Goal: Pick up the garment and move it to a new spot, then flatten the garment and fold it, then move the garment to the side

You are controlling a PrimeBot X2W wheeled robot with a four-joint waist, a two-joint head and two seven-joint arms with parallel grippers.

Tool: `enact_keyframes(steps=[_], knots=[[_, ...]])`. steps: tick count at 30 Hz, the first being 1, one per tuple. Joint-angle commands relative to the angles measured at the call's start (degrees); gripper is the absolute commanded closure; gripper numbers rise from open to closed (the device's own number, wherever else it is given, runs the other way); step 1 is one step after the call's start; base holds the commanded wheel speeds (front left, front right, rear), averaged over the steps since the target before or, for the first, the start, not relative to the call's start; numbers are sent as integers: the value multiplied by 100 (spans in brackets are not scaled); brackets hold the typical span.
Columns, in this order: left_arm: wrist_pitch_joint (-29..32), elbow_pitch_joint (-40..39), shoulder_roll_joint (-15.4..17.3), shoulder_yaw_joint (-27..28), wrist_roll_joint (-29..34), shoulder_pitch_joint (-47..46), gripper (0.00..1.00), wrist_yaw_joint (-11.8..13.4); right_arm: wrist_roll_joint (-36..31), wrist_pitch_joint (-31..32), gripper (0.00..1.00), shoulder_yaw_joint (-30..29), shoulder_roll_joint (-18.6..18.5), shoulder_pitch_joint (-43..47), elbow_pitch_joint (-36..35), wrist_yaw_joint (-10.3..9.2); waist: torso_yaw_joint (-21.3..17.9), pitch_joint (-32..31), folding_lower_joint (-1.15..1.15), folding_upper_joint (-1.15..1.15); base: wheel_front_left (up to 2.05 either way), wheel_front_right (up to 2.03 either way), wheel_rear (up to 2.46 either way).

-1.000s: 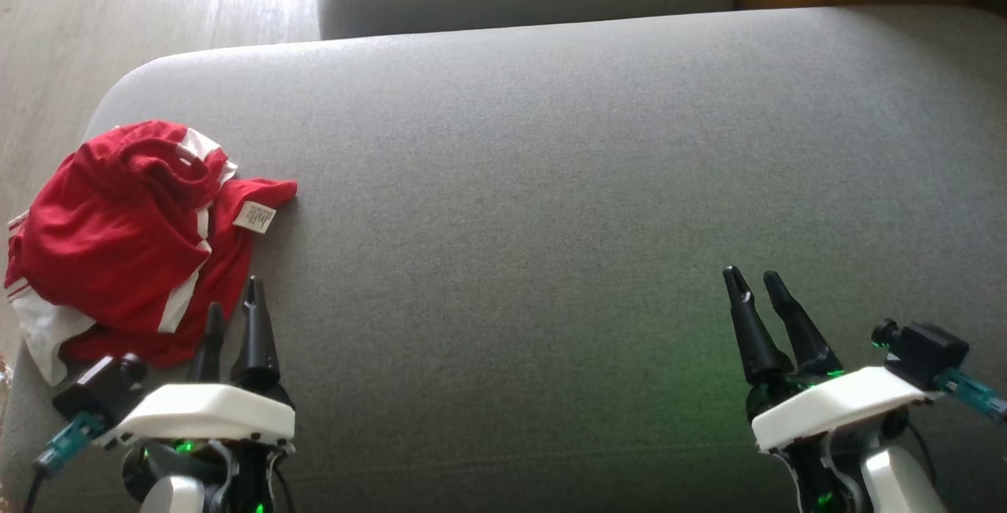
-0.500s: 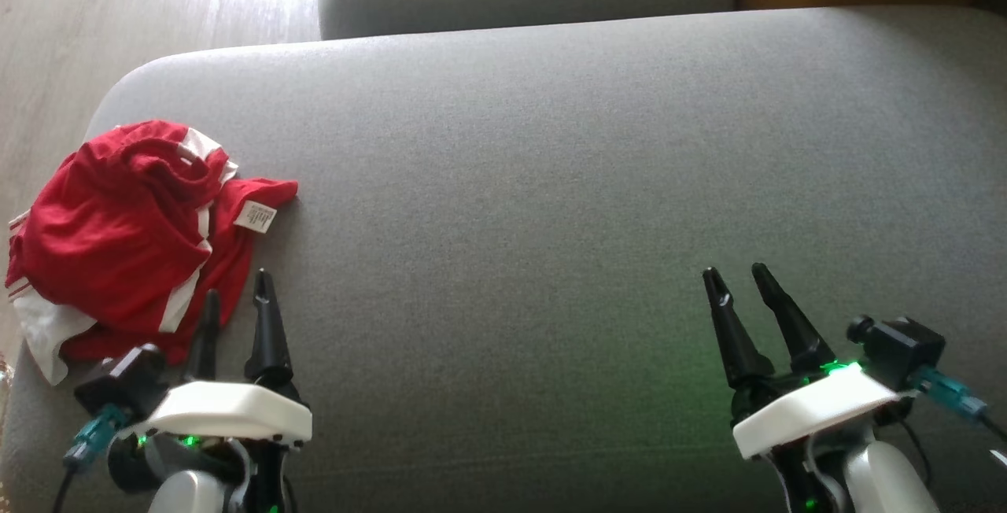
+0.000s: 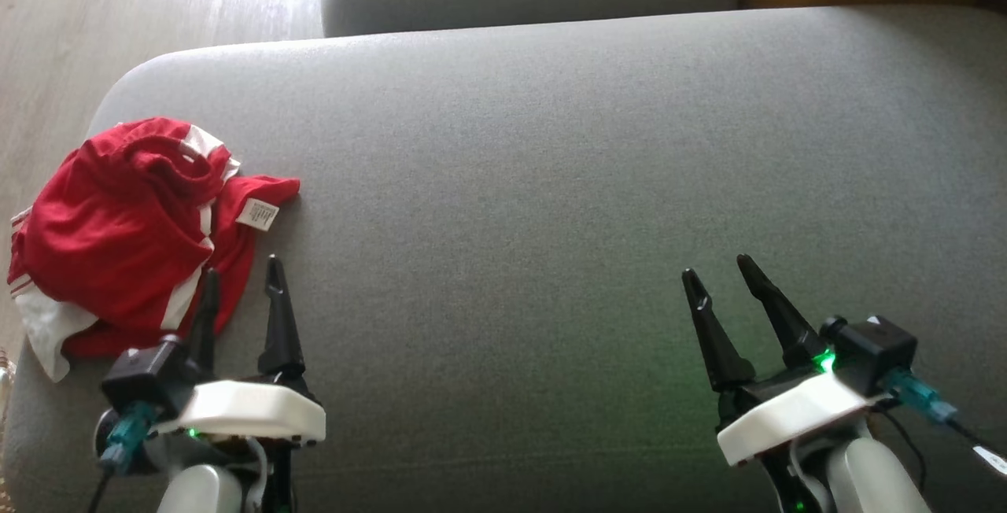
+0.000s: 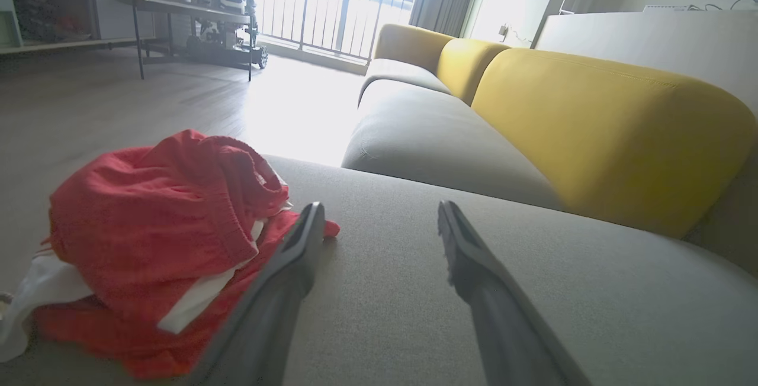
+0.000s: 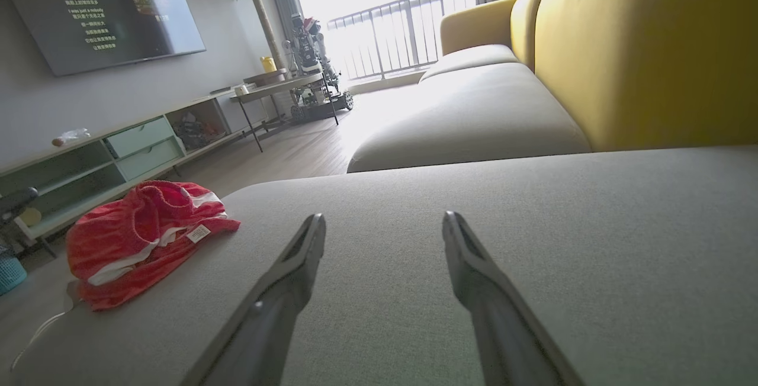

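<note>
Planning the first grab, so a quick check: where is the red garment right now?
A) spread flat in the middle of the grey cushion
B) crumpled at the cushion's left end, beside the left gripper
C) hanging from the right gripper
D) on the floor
B: the red garment lies bunched at the left end of the grey cushion, beside the open left gripper, unheld.

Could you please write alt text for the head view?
A crumpled red-and-white garment lies at the left end of a grey sofa seat. The left gripper, open, points close beside it; the right gripper, open, is far right.
</note>
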Motion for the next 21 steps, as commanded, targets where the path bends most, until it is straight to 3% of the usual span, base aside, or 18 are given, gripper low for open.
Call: enact_keyframes(steps=[1, 21], knots=[[-80, -264, 91, 125, 201, -148, 0, 58, -193, -83, 0, 133, -62, -324, -244, -1, 0, 3, 0, 0, 0, 0, 0], [-414, -556, 120, -88, 1619, -79, 0, 324, -1694, -421, 0, 375, -76, -375, -435, -1, 39, -41, 0, 0, 0, 0, 0]])
